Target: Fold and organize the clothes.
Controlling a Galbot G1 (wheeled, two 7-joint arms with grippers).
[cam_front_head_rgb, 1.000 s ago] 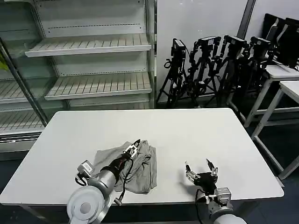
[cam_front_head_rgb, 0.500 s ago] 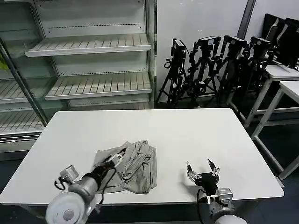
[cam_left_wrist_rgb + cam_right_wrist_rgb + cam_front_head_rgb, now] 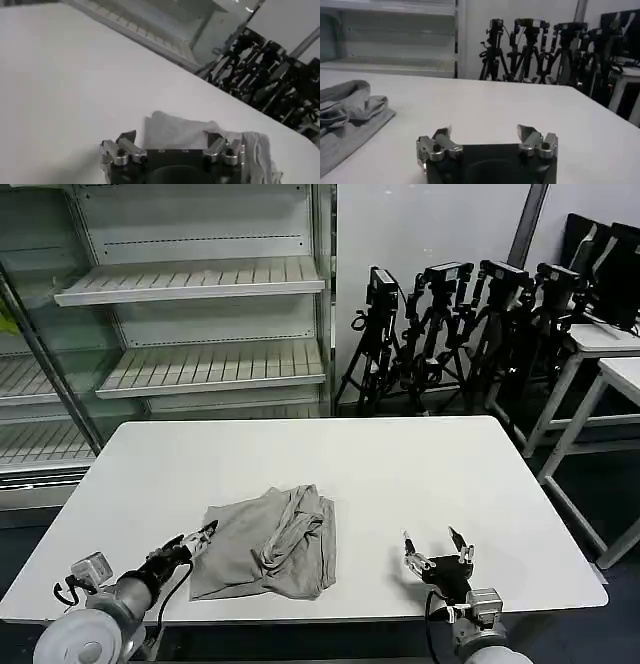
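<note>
The clothes (image 3: 268, 542), a light grey garment, lie folded in a rumpled bundle on the white table (image 3: 400, 464), left of centre near the front edge. My left gripper (image 3: 193, 536) stands open just off the bundle's near left corner, nothing between its fingers. In the left wrist view the grey clothes (image 3: 172, 127) lie just beyond the open left gripper (image 3: 169, 137). My right gripper (image 3: 432, 544) rests open and empty over bare table near the front edge, well to the right of the clothes. The right wrist view shows the right gripper (image 3: 484, 132) open, the clothes (image 3: 350, 107) off to one side.
White shelving (image 3: 200, 284) stands behind the table at back left. Black tripods (image 3: 450, 324) line the back wall. More white tables (image 3: 600, 354) stand at the right. The table's far half and right side are bare.
My left gripper has come off the top of the clothes and drawn back to the near left, now open beside the bundle. The cloth lies as it did before. The right gripper barely moved.
</note>
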